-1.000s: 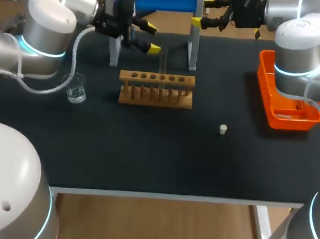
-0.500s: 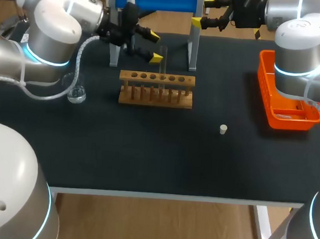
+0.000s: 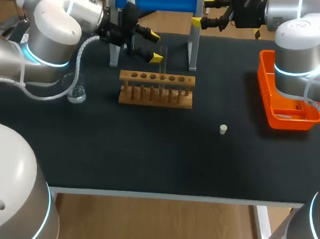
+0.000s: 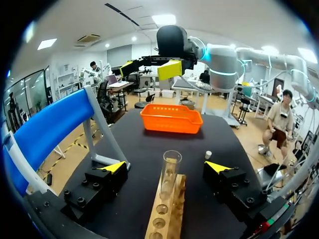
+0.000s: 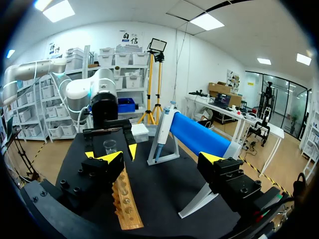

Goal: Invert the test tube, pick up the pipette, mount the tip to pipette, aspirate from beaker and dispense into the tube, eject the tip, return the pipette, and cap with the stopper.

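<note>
I saw my left gripper (image 3: pixel 153 46), upper centre, fingers apart, the tube (image 4: pixel 171 172) between them, untouched; right gripper (image 3: pixel 206 11) spread too.

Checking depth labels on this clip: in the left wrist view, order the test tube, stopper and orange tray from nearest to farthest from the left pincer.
1. The test tube, upright in the wooden rack, between the fingers of the left pincer.
2. The stopper, ahead, past one finger.
3. The orange tray, farthest, beyond the stopper.
</note>
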Motion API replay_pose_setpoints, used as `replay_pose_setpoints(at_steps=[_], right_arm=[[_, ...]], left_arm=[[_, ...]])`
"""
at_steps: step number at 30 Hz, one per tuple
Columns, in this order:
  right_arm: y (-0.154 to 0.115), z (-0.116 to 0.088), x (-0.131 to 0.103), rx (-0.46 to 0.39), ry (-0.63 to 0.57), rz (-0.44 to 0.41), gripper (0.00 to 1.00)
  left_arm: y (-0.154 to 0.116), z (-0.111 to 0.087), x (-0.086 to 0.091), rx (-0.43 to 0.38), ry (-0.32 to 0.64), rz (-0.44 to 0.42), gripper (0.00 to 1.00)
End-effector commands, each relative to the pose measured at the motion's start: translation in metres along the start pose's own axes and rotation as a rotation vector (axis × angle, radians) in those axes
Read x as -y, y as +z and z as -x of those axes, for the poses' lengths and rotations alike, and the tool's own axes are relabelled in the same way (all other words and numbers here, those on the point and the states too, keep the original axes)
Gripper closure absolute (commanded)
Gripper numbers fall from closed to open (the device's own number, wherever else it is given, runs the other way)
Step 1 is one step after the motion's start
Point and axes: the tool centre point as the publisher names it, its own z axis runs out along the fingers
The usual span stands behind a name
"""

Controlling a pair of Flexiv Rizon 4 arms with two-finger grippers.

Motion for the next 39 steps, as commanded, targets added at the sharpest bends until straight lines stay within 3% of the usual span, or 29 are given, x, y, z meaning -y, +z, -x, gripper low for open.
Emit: replay_pose_setpoints(at_steps=[1, 18, 39], right_arm=[[-0.001, 0.001, 0.0, -0.003, 0.0, -0.003, 0.0], [-0.001, 0.001, 0.0, -0.003, 0.0, -0.003, 0.0], [-0.001, 0.001, 0.0, -0.003, 0.0, -0.003, 0.0]], left_arm=[[0.004, 0.002, -0.001, -0.003, 0.014, 0.01, 0.0], [0.021, 0.008, -0.016, 0.019, 0.037, 0.055, 0.0], [0.043, 0.013, -0.029, 0.022, 0.034, 0.045, 0.0]])
